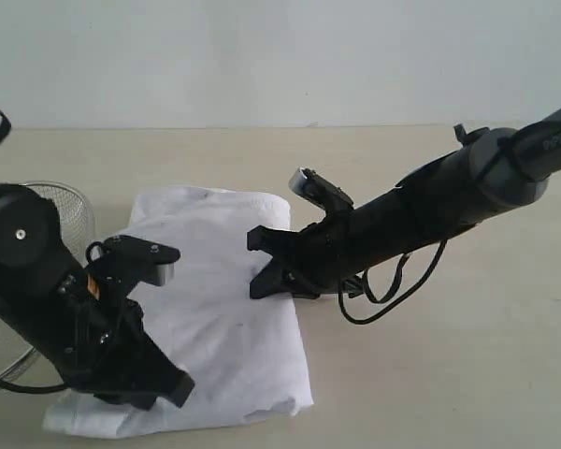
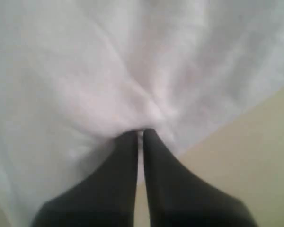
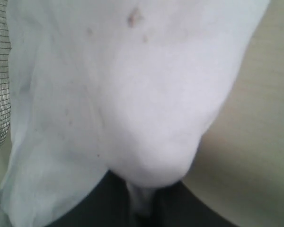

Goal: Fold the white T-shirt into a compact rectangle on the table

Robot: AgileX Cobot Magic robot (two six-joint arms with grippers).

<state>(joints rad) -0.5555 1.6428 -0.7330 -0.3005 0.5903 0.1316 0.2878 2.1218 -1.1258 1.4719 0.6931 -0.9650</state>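
Left gripper (image 2: pixel 141 133) and right gripper (image 1: pixel 254 265) were both pinching the white T-shirt (image 1: pixel 220 281), lying lower centre on the table (image 1: pixel 449 374); a fold seemed in hand, next needing an even joint lift.

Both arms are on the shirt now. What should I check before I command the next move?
1. Left tool pinches the white T-shirt: ok, shut on a fabric ridge.
2. Right tool holds the shirt's right edge: ok, cloth bunched over it.
3. Layers caught by each tool: cannot tell.
4. Shirt lying smooth: not ok, wrinkled, far end bunched.
5. Wire basket clear of the cloth: cannot tell, it sits close beside it.
6. Table room right of the shirt: ok, bare.
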